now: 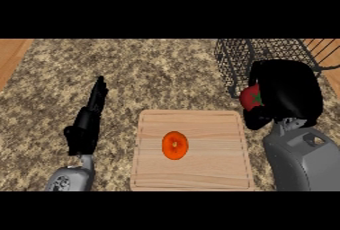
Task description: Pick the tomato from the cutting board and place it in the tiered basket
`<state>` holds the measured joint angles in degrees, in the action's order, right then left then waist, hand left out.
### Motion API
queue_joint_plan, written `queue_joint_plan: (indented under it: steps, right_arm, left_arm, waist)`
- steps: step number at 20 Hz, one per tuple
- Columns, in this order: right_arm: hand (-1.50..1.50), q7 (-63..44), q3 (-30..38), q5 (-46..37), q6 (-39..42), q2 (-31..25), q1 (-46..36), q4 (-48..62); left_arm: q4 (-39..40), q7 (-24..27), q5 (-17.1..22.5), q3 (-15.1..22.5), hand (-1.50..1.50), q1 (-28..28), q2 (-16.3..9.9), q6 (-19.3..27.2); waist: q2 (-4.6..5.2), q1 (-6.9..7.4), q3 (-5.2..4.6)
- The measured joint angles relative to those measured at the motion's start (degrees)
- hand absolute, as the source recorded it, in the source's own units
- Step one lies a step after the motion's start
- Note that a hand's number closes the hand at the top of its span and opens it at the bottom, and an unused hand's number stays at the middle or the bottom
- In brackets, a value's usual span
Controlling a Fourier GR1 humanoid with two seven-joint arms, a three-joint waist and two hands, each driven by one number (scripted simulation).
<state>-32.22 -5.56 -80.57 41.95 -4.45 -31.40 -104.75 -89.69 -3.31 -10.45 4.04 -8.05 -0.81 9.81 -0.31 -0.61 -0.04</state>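
While gripped, tomato (250, 97) seemingly unlabelled.

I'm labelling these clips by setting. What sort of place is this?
Most likely a kitchen counter: a speckled stone-look worktop, a wooden cutting board and a black wire basket.

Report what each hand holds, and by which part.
Right hand is curled round the tomato, covering its right side. Left hand holds nothing, fingers straight.
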Motion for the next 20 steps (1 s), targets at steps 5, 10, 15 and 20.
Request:
queue_joint_plan:
  steps: [5, 10, 15, 20]
  right_arm:
    - [1.50, -1.2, 6.7, 3.4, 8.2, -1.3, -7.8, -5.2]
    - [1.50, -2.8, 15.5, 7.6, 10.9, -0.5, -17.5, -3.2]
    - [1.50, -4.5, 21.1, 11.0, 7.9, 0.6, -23.9, 4.1]
    - [1.50, -2.2, 22.7, 11.9, 1.4, -4.0, -26.9, 14.1]
  left_arm:
    - [-1.2, 0.0, -0.3, 0.9, 0.00, 1.2, -0.1, 0.4]
    - [-1.5, -0.2, -0.2, 0.9, 0.00, 1.1, -0.3, -0.1]
    - [-0.2, 0.7, 0.1, 0.7, 0.00, 0.6, -0.1, 0.2]
    - [-1.1, 0.5, 0.7, 0.3, 0.00, 1.3, -0.8, -0.8]
  waist:
    - [0.06, 0.40, 0.00]
    - [0.14, 0.75, 0.01]
    - [0.29, 0.99, 0.00]
    - [0.38, 1.16, 0.01]
